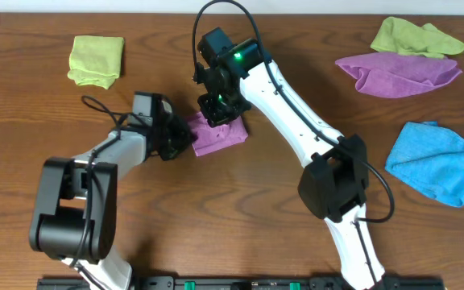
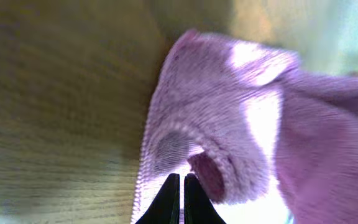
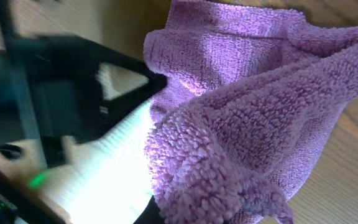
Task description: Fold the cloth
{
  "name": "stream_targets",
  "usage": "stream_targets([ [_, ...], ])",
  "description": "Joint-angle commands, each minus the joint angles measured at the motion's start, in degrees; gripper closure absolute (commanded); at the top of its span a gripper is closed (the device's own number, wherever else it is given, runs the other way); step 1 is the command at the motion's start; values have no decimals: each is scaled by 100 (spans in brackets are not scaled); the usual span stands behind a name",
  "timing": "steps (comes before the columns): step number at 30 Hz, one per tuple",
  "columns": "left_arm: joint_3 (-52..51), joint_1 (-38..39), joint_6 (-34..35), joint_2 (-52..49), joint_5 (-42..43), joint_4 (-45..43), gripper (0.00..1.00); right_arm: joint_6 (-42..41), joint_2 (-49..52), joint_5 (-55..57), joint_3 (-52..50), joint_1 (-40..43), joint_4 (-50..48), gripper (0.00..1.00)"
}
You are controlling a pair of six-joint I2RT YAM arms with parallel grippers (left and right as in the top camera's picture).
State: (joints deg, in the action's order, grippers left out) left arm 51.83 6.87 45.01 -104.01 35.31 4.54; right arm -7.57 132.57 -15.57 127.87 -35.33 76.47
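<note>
Left claw [image 2: 180, 180] is narrow: its two dark fingers are pressed almost together with only a sliver of light between them, and the tips sit right at the hem of the cloth [image 1: 220, 137]. Whether a layer is nipped between them cannot be told. Seen from overhead, it lies low at the cloth's left edge. Right claw [image 1: 216, 111] points down onto the cloth's far edge and touches it. In its own wrist view the fingers are buried behind purple pile, but the claw is narrow too. The cloth lies near the middle of the table [image 1: 296, 234], between the two claws, gathered into a small, roughly square magenta-purple packet set slightly askew to the table's edge. It is not flat. Close up, layers are stacked on each other, a soft rolled lip curls just ahead of the left claw's tips, and a thick fold bulges toward the right wrist camera. The pile is short, looped and fuzzy, with a ribbed hem running along one side, and strong light bleaches patches of it to pale pink. Well apart from it lie a lime cloth [image 1: 97, 60] at far left, a second lime cloth [image 1: 416, 36] touching a lilac cloth [image 1: 397, 72] at far right, and a blue cloth [image 1: 433, 161] nearer on the right.
</note>
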Motion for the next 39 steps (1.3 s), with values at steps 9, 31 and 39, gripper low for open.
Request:
stream_targets([
  [9,345,-745,-426,1847,310,1099,94,103,-205,363,-264,11,-378,99],
  [31,345,-1143,-953,3176,-236,2540,94,459,-205,-726,-1062,-446,-1340,19],
  [39,332,-1141,-1038,3051,-1200,2988,85,472,-221,-835,-339,-9,-909,99],
])
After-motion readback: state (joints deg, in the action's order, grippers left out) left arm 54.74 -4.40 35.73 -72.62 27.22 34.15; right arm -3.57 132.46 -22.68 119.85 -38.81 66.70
